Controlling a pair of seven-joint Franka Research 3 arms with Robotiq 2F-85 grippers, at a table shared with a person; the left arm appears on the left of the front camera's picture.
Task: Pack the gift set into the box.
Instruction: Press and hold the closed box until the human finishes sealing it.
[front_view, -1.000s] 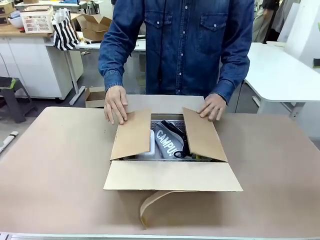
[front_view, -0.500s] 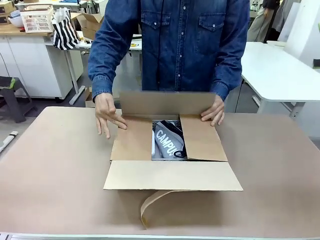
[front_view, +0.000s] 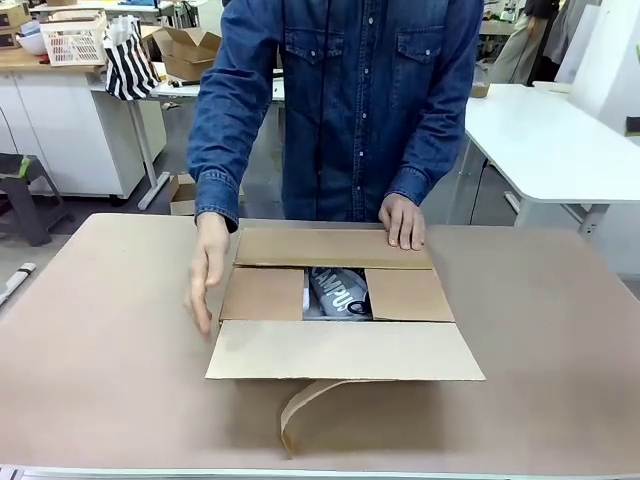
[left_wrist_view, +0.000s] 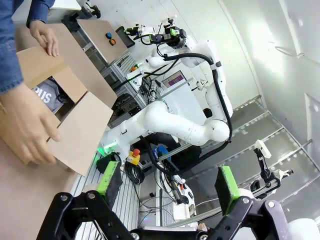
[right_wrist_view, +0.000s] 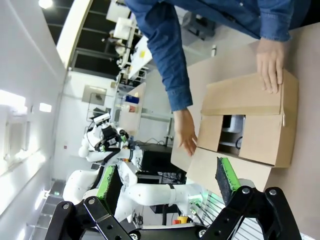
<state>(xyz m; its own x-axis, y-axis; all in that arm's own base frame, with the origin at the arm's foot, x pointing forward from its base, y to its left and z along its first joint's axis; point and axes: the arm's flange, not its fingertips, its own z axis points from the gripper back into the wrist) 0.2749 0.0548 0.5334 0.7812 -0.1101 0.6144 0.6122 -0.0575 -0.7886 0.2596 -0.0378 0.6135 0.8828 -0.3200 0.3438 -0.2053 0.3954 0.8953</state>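
Observation:
The box sits mid-table with its two side flaps and far flap folded down, while the near flap lies open toward me. Through the remaining gap the gift set shows, dark grey with white lettering. One of the person's hands presses the far flap; the other hand is at the box's left side. My left gripper is open and empty, well away from the box. My right gripper is open too, looking at the box from a distance.
A loose strip of brown paper tape curls from the box's near side onto the table. A white table stands at the back right. A smaller carton, a striped bag and a basket sit behind.
The person has pushed both side flaps flat and folded the far flap down over them. The hand on picture left slid down to the box's left side.

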